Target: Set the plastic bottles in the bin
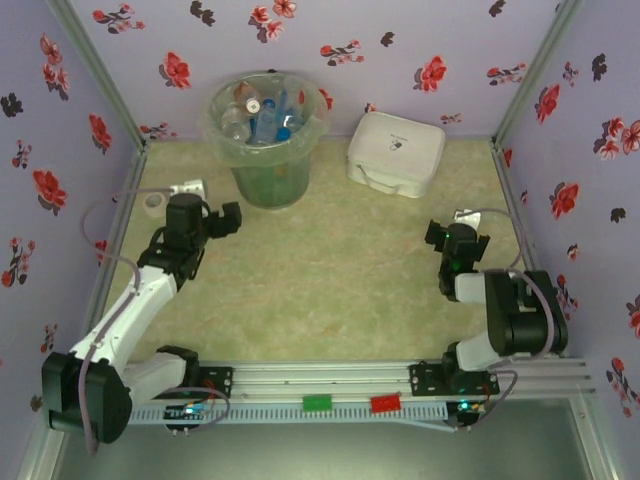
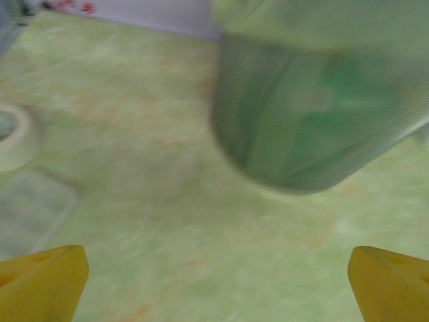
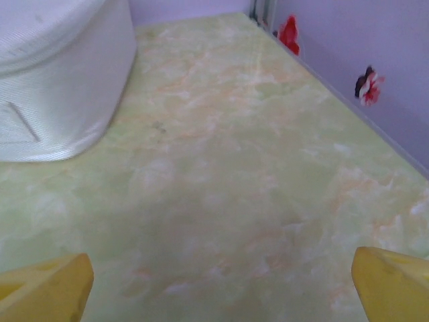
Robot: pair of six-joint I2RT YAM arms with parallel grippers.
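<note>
Grey-green bin (image 2: 315,114) stands ahead of the parted left jaws, untouched.

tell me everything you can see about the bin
The bin is a tall round bucket of translucent grey-green plastic, wider at the rim than the base, lined with a clear bag folded over the rim. It stands upright on the table at the far left, near the back wall, apart from the white box to its right. Bottles with blue labels and caps lie piled inside, up near the rim.
</note>
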